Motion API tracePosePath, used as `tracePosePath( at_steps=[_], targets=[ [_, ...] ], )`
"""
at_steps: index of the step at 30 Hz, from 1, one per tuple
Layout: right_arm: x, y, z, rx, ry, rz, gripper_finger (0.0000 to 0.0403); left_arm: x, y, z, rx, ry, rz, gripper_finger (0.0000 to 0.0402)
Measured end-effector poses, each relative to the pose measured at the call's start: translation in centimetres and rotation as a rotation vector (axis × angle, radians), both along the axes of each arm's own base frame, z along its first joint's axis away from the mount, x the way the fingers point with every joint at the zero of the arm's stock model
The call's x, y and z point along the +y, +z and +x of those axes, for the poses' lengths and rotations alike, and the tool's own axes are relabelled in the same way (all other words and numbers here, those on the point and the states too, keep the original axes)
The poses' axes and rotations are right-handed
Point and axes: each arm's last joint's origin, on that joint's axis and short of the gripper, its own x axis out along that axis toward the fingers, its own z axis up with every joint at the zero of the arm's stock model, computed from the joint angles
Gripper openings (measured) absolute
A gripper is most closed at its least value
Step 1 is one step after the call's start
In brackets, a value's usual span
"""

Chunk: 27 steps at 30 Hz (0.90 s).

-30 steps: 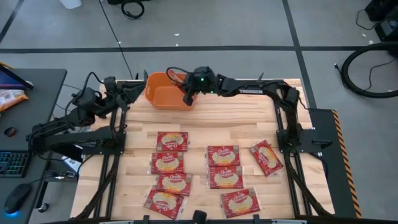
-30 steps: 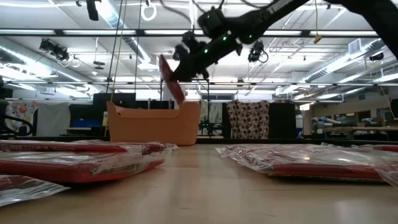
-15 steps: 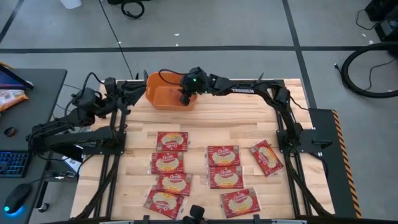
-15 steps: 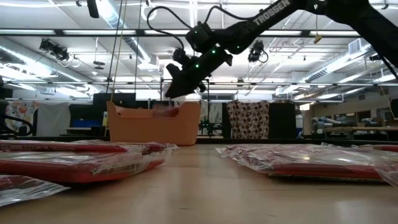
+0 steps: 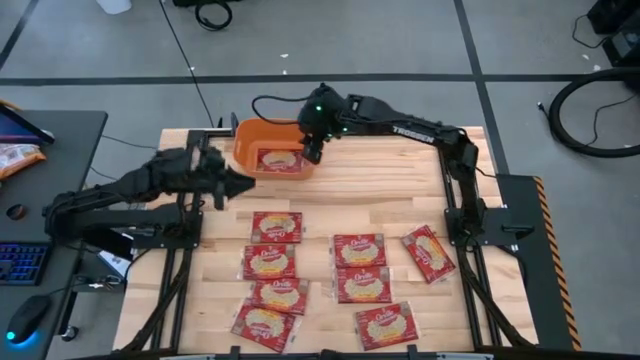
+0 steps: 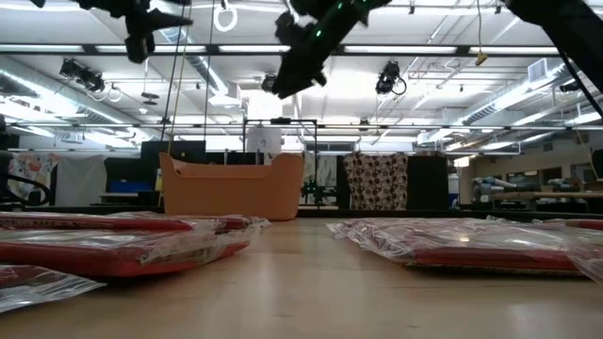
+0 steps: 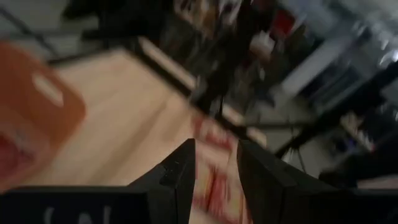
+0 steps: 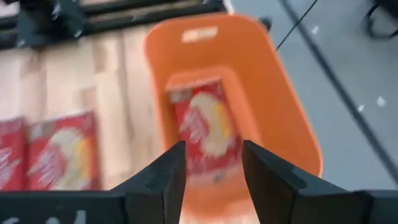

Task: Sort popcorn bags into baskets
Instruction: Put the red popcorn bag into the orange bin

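Observation:
The orange tub [image 5: 250, 150] stands at the table's far edge, left of centre, and one red popcorn packet [image 5: 281, 160] lies flat on its floor, also seen as the packet [image 8: 202, 127] in the right wrist view. Several more red packets [image 5: 276, 227] lie flat on the near half of the table in two columns. My right gripper [image 5: 313, 152] hovers open above the tub's right end, high over the tub [image 6: 231, 186] in the low view. My left gripper [image 5: 243, 186] is open over bare wood, between the tub and the nearest packets.
Bare wood lies between the tub and the packet rows and along the table's right side. One packet [image 5: 428, 253] lies askew toward the right edge. A side desk on the left holds an orange snack bag [image 5: 15, 158], a keyboard and a mouse.
My right gripper dipped toward the tub with a packet hanging from it, let go, and rose again; the packet now lies flat in the tub. My left arm swung from the table's far left corner toward the middle, and its gripper now stands just near of the tub.

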Motion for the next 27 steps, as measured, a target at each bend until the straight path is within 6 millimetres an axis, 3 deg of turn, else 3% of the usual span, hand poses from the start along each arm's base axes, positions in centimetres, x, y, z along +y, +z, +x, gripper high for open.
tracePosePath(
  at_steps=[9,15,21,27],
  targets=[
    [3.4,2.2,-4.0,0.199,-0.042,0.119,0.0156,-2.3,-4.1,3.7,0.352,-0.196,-0.034,0.0124],
    [6.8,4.4,-5.6,0.230,-0.056,-0.023,0.0155,-4.1,-7.3,5.6,0.600,-0.254,0.034,0.0126],
    [9.2,6.7,-7.2,0.186,-0.069,-0.123,0.0155,-5.7,-10.2,7.0,0.775,-0.225,0.137,0.0169],
    [9.9,8.2,-8.7,0.144,-0.076,-0.118,0.0155,-7.5,-12.9,8.1,0.916,-0.272,0.241,0.0208]
  ],
)
